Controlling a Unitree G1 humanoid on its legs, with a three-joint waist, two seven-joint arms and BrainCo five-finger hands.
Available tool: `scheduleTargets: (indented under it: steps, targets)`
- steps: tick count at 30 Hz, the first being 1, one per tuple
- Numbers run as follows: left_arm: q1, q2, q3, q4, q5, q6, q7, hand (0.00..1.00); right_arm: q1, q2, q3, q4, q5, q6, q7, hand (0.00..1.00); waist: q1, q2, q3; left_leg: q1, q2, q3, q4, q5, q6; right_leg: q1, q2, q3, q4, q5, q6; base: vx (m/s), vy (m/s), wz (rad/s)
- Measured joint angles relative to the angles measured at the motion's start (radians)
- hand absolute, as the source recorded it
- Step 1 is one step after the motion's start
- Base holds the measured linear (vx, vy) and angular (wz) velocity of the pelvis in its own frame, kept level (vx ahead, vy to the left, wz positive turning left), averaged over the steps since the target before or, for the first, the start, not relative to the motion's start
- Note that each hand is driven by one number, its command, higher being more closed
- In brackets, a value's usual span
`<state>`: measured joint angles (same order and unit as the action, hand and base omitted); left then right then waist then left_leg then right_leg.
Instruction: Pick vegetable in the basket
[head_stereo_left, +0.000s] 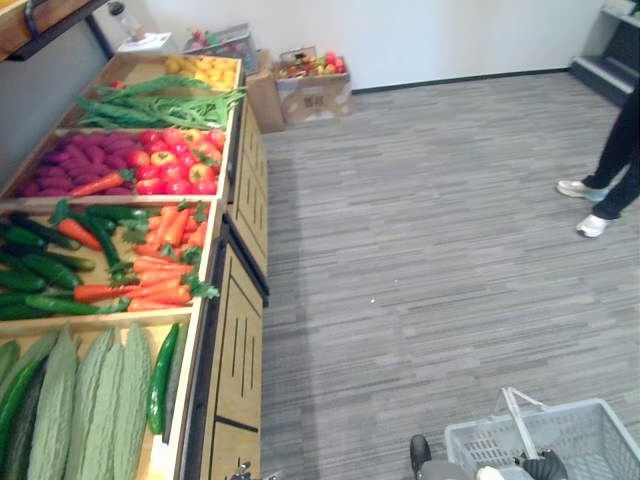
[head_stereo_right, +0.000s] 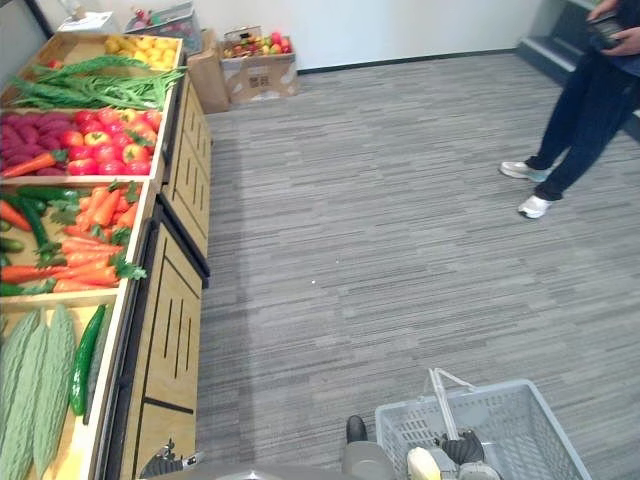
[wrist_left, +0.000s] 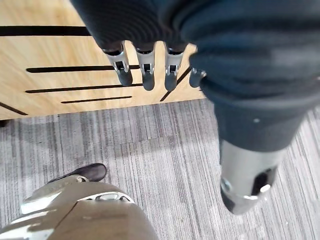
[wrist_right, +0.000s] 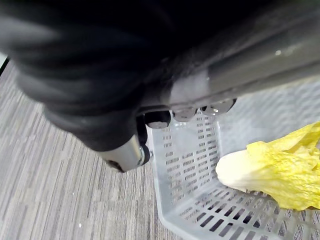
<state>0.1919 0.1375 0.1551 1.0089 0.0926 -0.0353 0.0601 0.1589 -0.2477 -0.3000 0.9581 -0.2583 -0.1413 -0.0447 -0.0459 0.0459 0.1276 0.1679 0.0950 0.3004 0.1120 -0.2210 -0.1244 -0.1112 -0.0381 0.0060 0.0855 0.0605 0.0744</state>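
Right wrist view: right hand (wrist_right: 120, 100) grips basket (wrist_right: 185, 165) handle (wrist_right: 250, 60); cabbage (wrist_right: 270, 175) inside.

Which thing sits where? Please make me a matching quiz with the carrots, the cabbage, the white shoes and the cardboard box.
Things: 1 carrots; 2 cabbage; 3 white shoes; 4 cardboard box.
Places: A in the grey basket; B against the far wall; C in the wooden stand; D on a person's feet.
Pairs: 1-C, 2-A, 3-D, 4-B.
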Motion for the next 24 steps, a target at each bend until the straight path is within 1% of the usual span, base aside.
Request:
scheduleTargets:
  steps: [2, 3, 4, 5, 6, 7, 8, 9, 10, 11, 12, 13, 14, 15, 16, 17, 18, 19, 20, 21, 22, 23, 24]
  targets:
    - [-0.001, 0.01, -0.003, 0.0, 0.0, -0.003, -0.003, 0.0, -0.008, 0.018, 0.004, 0.0, -0.001, -0.003, -0.001, 1.0, 0.005, -0.021, 0.005, 0.014, -0.002, 0.016, 0.004, -0.007, 0.011, -0.006, -0.005, -0.006, 0.0, -0.034, -0.024, -0.06, -0.046, -0.51]
    - [-0.002, 0.01, -0.004, 0.0, 0.0, -0.006, -0.005, 0.0, -0.01, 0.028, 0.003, 0.0, -0.002, -0.003, -0.003, 1.0, 0.002, -0.019, 0.009, 0.015, 0.006, 0.016, 0.008, -0.023, 0.036, -0.008, -0.012, -0.038, -0.002, -0.042, -0.025, -0.11, -0.032, -0.21]
    - [-0.003, 0.009, -0.012, 0.0, 0.0, -0.008, -0.005, 0.0, -0.001, 0.032, 0.0, 0.0, -0.002, -0.004, -0.004, 1.0, -0.004, -0.022, 0.011, 0.01, 0.013, 0.016, 0.008, -0.042, 0.047, -0.008, -0.014, -0.077, 0.001, -0.042, -0.024, -0.14, -0.018, -0.05]
    - [-0.003, 0.01, -0.014, 0.0, 0.0, -0.008, -0.005, 0.0, 0.004, 0.038, -0.006, 0.003, -0.002, -0.003, -0.005, 1.0, -0.004, -0.028, 0.015, 0.01, 0.018, 0.016, 0.01, -0.051, 0.052, -0.006, -0.012, -0.086, 0.002, -0.042, -0.024, -0.14, -0.032, 0.02]
    - [0.0, 0.009, -0.013, 0.002, 0.0, -0.007, -0.003, 0.0, 0.009, 0.048, -0.013, 0.006, -0.001, -0.003, -0.013, 1.0, -0.002, -0.031, 0.015, 0.007, 0.023, 0.021, 0.023, -0.065, 0.048, 0.001, -0.009, -0.098, -0.006, -0.041, -0.024, -0.11, -0.039, -0.16]
    - [0.003, 0.007, -0.013, 0.008, 0.0, -0.005, -0.002, 0.0, 0.012, 0.054, -0.017, 0.006, 0.0, -0.004, -0.02, 1.0, 0.006, -0.038, 0.019, 0.005, 0.031, 0.032, 0.03, -0.079, 0.05, 0.009, -0.01, -0.122, -0.023, -0.041, -0.024, -0.1, -0.047, -0.25]
    - [0.008, 0.008, -0.013, 0.009, 0.0, -0.002, 0.0, 0.0, 0.012, 0.057, -0.017, 0.006, 0.0, -0.004, -0.025, 1.0, 0.013, -0.018, 0.015, 0.003, 0.036, 0.04, 0.032, -0.081, 0.052, 0.013, -0.01, -0.132, -0.029, -0.04, -0.024, -0.04, -0.028, -0.33]
    - [0.01, 0.007, -0.012, 0.011, 0.0, 0.003, 0.003, 0.0, 0.014, 0.06, -0.017, 0.006, 0.001, -0.004, -0.035, 1.0, 0.023, -0.023, 0.014, 0.001, 0.04, 0.045, 0.037, -0.085, 0.048, 0.0, -0.017, -0.146, -0.005, -0.033, -0.026, 0.0, -0.019, -0.19]
    - [0.007, 0.009, -0.011, 0.016, 0.0, 0.005, 0.005, 0.0, 0.015, 0.064, -0.017, 0.006, 0.001, -0.004, -0.037, 1.0, 0.022, -0.029, 0.018, 0.0, 0.041, 0.042, 0.045, -0.09, 0.041, -0.001, -0.02, -0.161, 0.001, -0.023, -0.023, 0.04, -0.037, -0.12]
    - [0.007, 0.006, -0.011, 0.017, 0.0, 0.006, 0.005, 0.0, 0.017, 0.065, -0.017, 0.007, 0.002, -0.004, -0.038, 1.0, 0.022, -0.025, 0.017, 0.0, 0.046, 0.04, 0.048, -0.093, 0.037, 0.0, -0.016, -0.166, 0.001, -0.022, -0.022, 0.08, -0.056, 0.03]
    - [0.008, 0.001, -0.011, 0.017, 0.002, 0.006, 0.005, 0.0, 0.019, 0.065, -0.017, 0.009, 0.004, -0.004, -0.039, 1.0, 0.023, -0.018, 0.013, 0.0, 0.06, 0.039, 0.054, -0.1, 0.024, 0.001, -0.005, -0.171, 0.006, -0.026, -0.027, 0.11, -0.066, 0.02]
    - [0.008, -0.002, -0.01, 0.017, 0.003, 0.006, 0.006, 0.0, 0.019, 0.065, -0.017, 0.01, 0.017, -0.004, -0.039, 1.0, 0.023, -0.009, 0.013, 0.0, 0.074, 0.039, 0.061, -0.102, 0.007, -0.001, 0.006, -0.174, 0.017, -0.035, -0.039, 0.16, -0.075, 0.02]
    - [0.014, -0.003, -0.004, 0.017, 0.009, 0.006, 0.011, 0.0, 0.019, 0.067, -0.016, 0.011, 0.032, -0.003, -0.038, 1.0, 0.022, 0.001, 0.018, -0.004, 0.095, 0.032, 0.099, -0.099, -0.023, -0.004, 0.014, -0.177, 0.043, -0.062, -0.045, 0.21, -0.041, 0.11]
    - [0.005, 0.0, 0.001, 0.014, 0.01, 0.005, 0.014, 0.0, 0.019, 0.072, -0.015, 0.018, 0.034, -0.003, -0.039, 1.0, 0.021, 0.001, 0.021, -0.032, 0.101, 0.007, 0.177, -0.099, -0.031, -0.005, 0.013, -0.186, 0.055, -0.077, -0.049, 0.25, -0.114, 0.18]
    - [0.002, 0.002, 0.001, 0.003, 0.01, 0.005, 0.014, 0.0, 0.014, 0.071, -0.011, 0.032, 0.036, -0.002, -0.038, 1.0, 0.022, -0.005, 0.024, -0.087, 0.109, -0.022, 0.29, -0.087, -0.04, -0.001, 0.01, -0.192, 0.065, -0.082, -0.054, 0.2, -0.113, 0.18]
    - [0.002, -0.002, 0.002, -0.012, 0.011, 0.005, 0.014, 0.0, 0.012, 0.067, -0.008, 0.033, 0.041, -0.002, -0.038, 1.0, 0.026, -0.011, 0.031, -0.16, 0.118, -0.051, 0.441, -0.044, -0.023, 0.016, 0.0, -0.192, 0.066, -0.09, -0.059, 0.12, -0.147, 0.1]
    - [0.002, -0.005, 0.003, -0.016, 0.014, 0.004, 0.014, 0.0, 0.01, 0.067, -0.008, 0.032, 0.041, -0.002, -0.038, 1.0, 0.028, -0.01, 0.04, -0.193, 0.127, -0.064, 0.516, -0.009, -0.014, 0.032, -0.003, -0.191, 0.065, -0.098, -0.06, 0.14, -0.105, 0.03]
    - [0.002, -0.012, 0.016, -0.02, 0.015, 0.001, 0.015, 0.0, 0.009, 0.069, -0.008, 0.031, 0.041, -0.001, -0.039, 1.0, 0.033, -0.012, 0.052, -0.24, 0.139, -0.08, 0.639, 0.078, 0.01, 0.067, -0.013, -0.185, 0.056, -0.115, -0.067, 0.18, -0.071, 0.03]
    - [0.003, -0.014, 0.02, -0.022, 0.021, 0.001, 0.014, 0.0, 0.01, 0.068, -0.007, 0.028, 0.04, 0.002, -0.038, 1.0, 0.041, -0.019, 0.058, -0.272, 0.135, -0.101, 0.707, 0.078, 0.022, 0.092, -0.024, -0.181, 0.051, -0.136, -0.069, 0.19, -0.058, 0.03]
    - [0.002, -0.016, 0.019, -0.022, 0.033, 0.001, 0.012, 0.0, 0.008, 0.068, -0.008, 0.026, 0.04, 0.006, -0.039, 1.0, 0.045, -0.017, 0.059, -0.28, 0.132, -0.107, 0.705, 0.05, 0.021, 0.103, -0.029, -0.18, 0.053, -0.146, -0.07, 0.16, -0.033, 0.1]
    - [0.003, -0.02, 0.018, -0.022, 0.042, 0.0, 0.01, 0.0, 0.003, 0.062, -0.009, 0.023, 0.04, 0.009, -0.04, 1.0, 0.048, -0.017, 0.06, -0.305, 0.113, -0.115, 0.671, 0.007, 0.02, 0.123, -0.039, -0.18, 0.054, -0.16, -0.071, 0.14, -0.039, 0.08]
    - [0.011, -0.022, 0.02, -0.024, 0.043, -0.003, 0.01, 0.0, -0.006, 0.058, -0.015, 0.02, 0.04, 0.009, -0.04, 1.0, 0.058, -0.018, 0.061, -0.324, 0.091, -0.116, 0.582, -0.002, 0.019, 0.138, -0.05, -0.18, 0.055, -0.171, -0.066, 0.13, -0.026, 0.04]
    - [0.017, -0.022, 0.02, -0.027, 0.049, -0.007, 0.01, 0.0, -0.01, 0.058, -0.018, 0.017, 0.04, 0.009, -0.04, 1.0, 0.063, -0.018, 0.061, -0.326, 0.082, -0.115, 0.511, 0.003, 0.02, 0.14, -0.054, -0.18, 0.056, -0.177, -0.062, 0.11, 0.017, -0.12]
